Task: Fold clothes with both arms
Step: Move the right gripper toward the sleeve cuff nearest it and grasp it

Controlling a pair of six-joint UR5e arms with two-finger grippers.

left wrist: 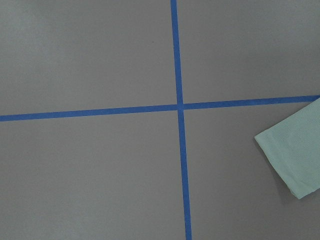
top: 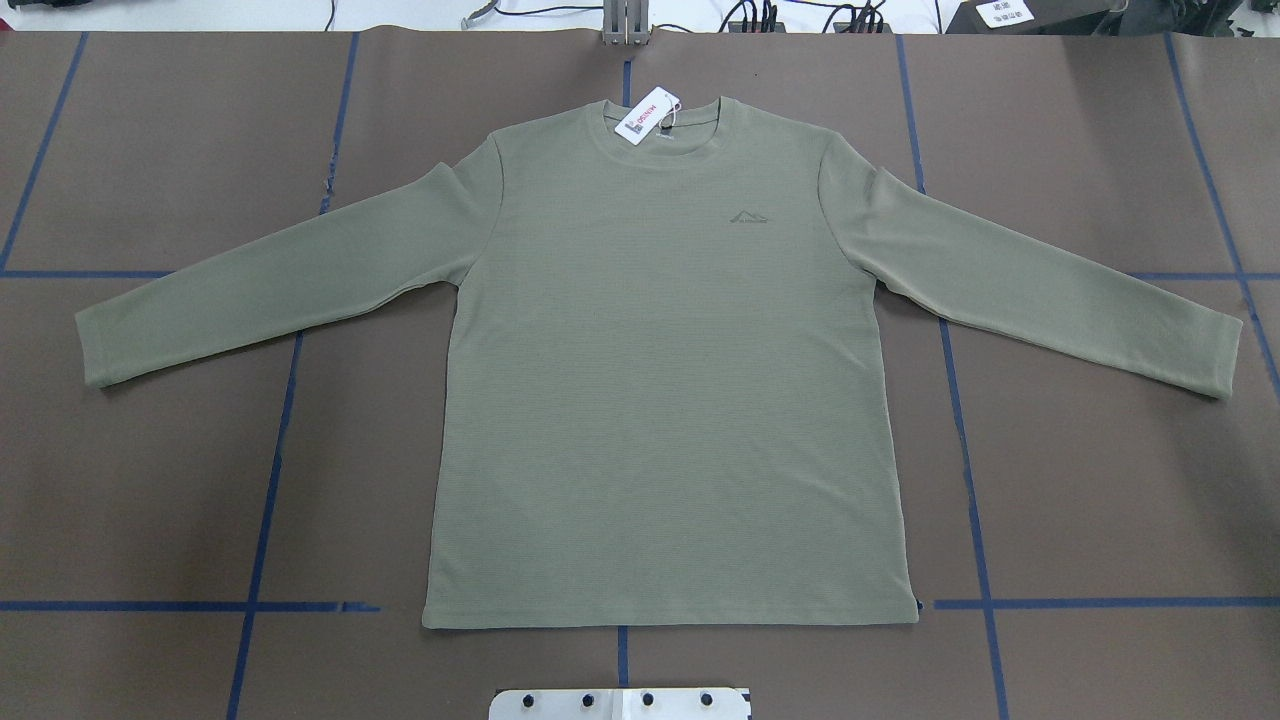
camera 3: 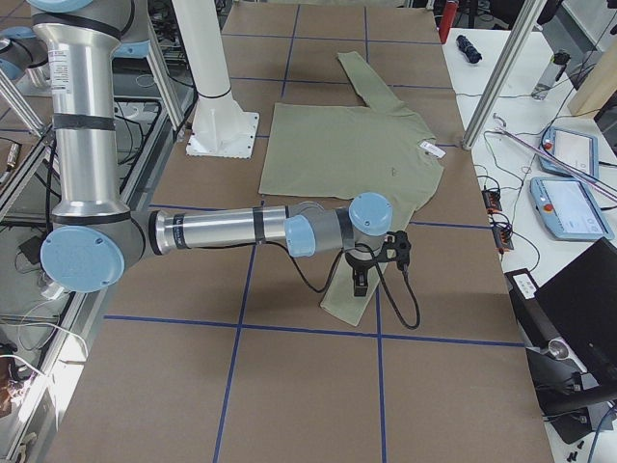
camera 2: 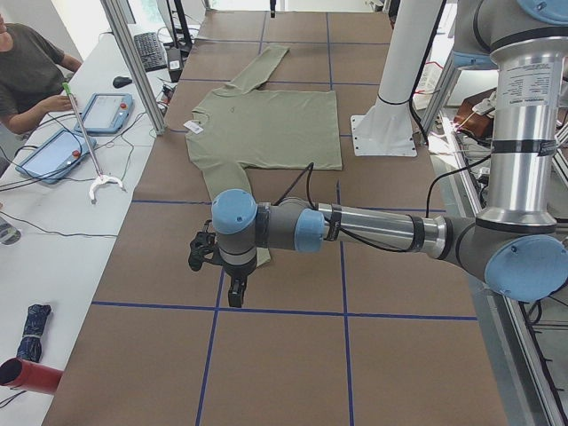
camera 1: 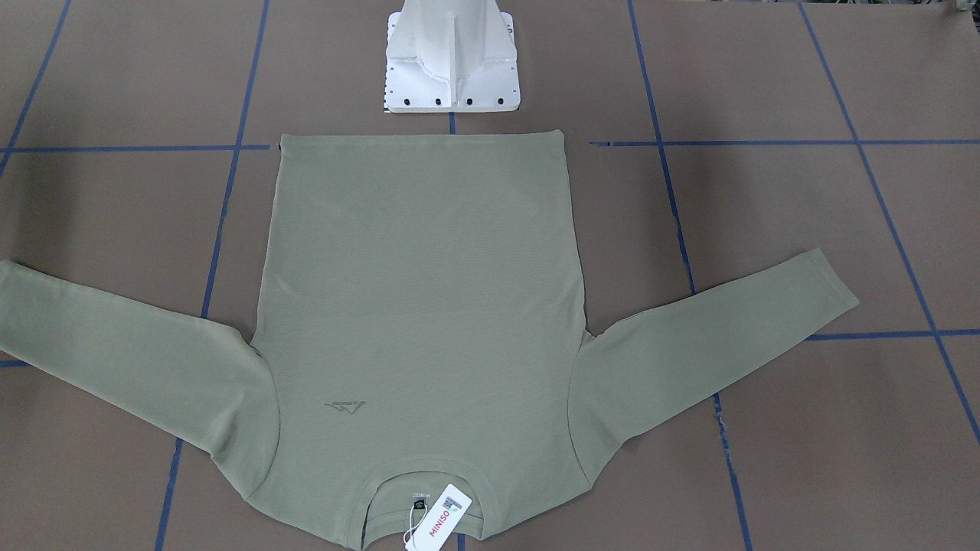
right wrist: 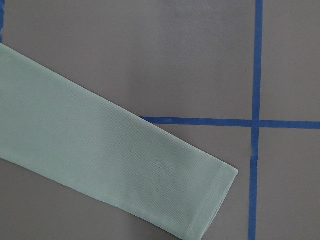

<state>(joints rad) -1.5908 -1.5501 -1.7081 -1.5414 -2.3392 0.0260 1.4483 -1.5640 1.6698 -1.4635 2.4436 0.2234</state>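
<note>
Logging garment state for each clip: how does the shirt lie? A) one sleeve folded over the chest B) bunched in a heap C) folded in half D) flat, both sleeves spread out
D: the shirt lies flat on the table, both sleeves stretched sideways.

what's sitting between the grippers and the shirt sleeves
Nothing visible. The shirt lies flat with both sleeves spread; the left gripper and right gripper hang near the cuffs, only mat and tape lines around.

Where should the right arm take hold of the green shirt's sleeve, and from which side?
At the cuff of the sleeve on the robot's right, coming down from above. The shirt lies flat and the sleeve stretches outward, so its free end probably lifts easiest.
</note>
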